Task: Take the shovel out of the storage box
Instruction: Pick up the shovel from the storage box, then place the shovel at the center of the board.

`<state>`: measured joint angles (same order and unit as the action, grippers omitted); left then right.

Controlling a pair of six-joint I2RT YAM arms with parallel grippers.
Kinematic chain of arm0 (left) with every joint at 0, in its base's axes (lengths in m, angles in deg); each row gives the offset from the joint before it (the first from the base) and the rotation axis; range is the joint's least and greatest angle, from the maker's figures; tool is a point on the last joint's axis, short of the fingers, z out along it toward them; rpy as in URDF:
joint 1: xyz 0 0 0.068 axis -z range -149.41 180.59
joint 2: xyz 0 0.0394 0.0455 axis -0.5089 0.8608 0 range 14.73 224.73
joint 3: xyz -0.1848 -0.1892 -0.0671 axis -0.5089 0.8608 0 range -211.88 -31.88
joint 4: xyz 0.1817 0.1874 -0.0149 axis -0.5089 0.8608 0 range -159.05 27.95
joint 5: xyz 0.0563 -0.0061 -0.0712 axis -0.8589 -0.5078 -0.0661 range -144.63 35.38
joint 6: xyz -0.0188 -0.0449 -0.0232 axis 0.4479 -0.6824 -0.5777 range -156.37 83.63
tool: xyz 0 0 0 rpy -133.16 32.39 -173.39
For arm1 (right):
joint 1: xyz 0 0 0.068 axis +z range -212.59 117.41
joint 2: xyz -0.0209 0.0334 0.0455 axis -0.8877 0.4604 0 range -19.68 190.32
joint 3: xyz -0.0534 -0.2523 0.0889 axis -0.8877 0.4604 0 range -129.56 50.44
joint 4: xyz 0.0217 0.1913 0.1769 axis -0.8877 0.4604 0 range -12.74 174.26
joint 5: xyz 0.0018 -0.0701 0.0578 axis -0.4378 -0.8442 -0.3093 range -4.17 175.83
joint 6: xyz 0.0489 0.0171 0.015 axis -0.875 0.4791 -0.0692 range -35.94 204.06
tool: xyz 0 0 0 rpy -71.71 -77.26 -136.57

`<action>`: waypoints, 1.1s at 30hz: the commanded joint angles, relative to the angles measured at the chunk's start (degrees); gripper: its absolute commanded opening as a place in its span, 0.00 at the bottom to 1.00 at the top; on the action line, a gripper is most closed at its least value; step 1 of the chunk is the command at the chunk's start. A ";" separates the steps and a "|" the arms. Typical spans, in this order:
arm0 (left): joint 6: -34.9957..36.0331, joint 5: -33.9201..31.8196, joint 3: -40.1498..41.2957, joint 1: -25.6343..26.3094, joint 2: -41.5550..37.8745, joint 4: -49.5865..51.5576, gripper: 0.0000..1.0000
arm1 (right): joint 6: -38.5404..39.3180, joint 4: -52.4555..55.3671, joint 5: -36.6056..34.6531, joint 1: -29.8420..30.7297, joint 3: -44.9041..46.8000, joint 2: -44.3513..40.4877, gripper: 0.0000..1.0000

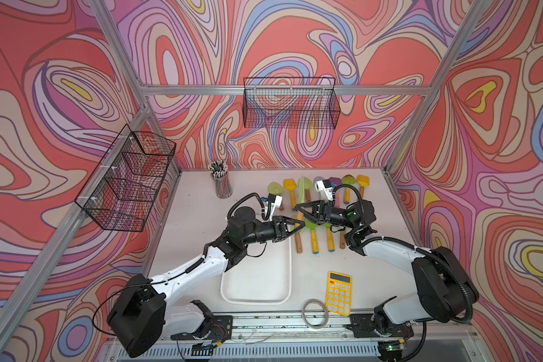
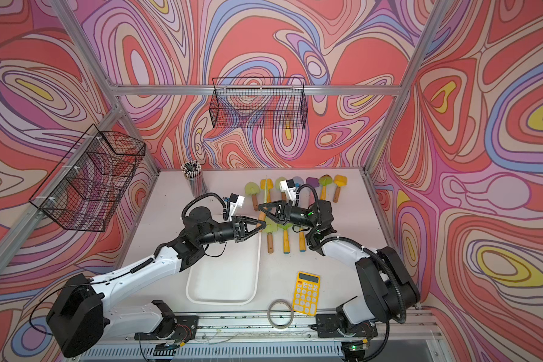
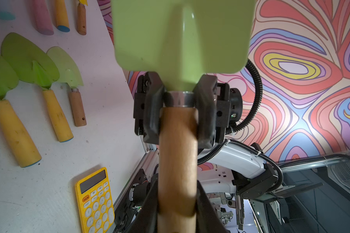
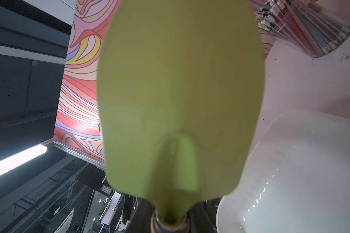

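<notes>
- Clearly the right claw [image 3: 179,99] is clamped on the shovel [image 3: 180,36]. In the left wrist view its two fingers press on either side of the metal collar [image 3: 187,98], just where the green blade meets the wooden handle [image 3: 177,157].
- The left claw [image 1: 302,224] sits lower on the same handle, its fingers flanking the wood. These views do not show whether they grip it or stand slightly off.
- So the shovel hangs in the air between the two claws, clear of the desk [image 1: 188,219]. Its blade points toward the back wall and is edge-on in both top views.
- It is out of the storage box [image 1: 254,302], which lies near the front of the desk, partly under the left arm. The part of the box that shows holds nothing.
- Further out, a row of other shovels [image 1: 314,241] lies on the desk, and a yellow calculator [image 1: 339,293] sits near the front edge, beside the box.
- The step in hand looks like a handover from the left claw to the right, with the lift out of the box done.
- Next, the left claw should spread fully and back away along the handle without dragging it.
- The right arm could then carry the shovel to a free spot by the row and lay it down. Gripped at the collar alone, the handle might swing.
</notes>
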<state>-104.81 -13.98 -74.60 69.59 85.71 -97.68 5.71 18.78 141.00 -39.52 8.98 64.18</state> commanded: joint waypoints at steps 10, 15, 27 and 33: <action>21.39 -11.53 -4.80 -3.64 -10.75 37.31 0.74 | 28.97 48.72 -4.49 -5.21 -11.45 -9.69 0.10; 30.03 -22.65 -9.59 -4.37 -10.08 54.31 0.74 | 44.54 75.95 -15.05 -9.27 -19.53 -9.22 0.10; 33.12 -29.78 -8.26 -6.85 -10.24 60.75 0.72 | 57.31 100.24 -58.50 -11.58 -23.55 -4.59 0.10; 33.46 -27.19 -6.50 -9.56 -10.87 59.73 0.72 | 57.64 100.36 -67.49 -12.96 -21.38 -0.23 0.11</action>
<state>-72.77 -41.74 -81.83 61.11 75.89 -39.14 61.55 117.24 82.36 -51.87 -13.38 62.82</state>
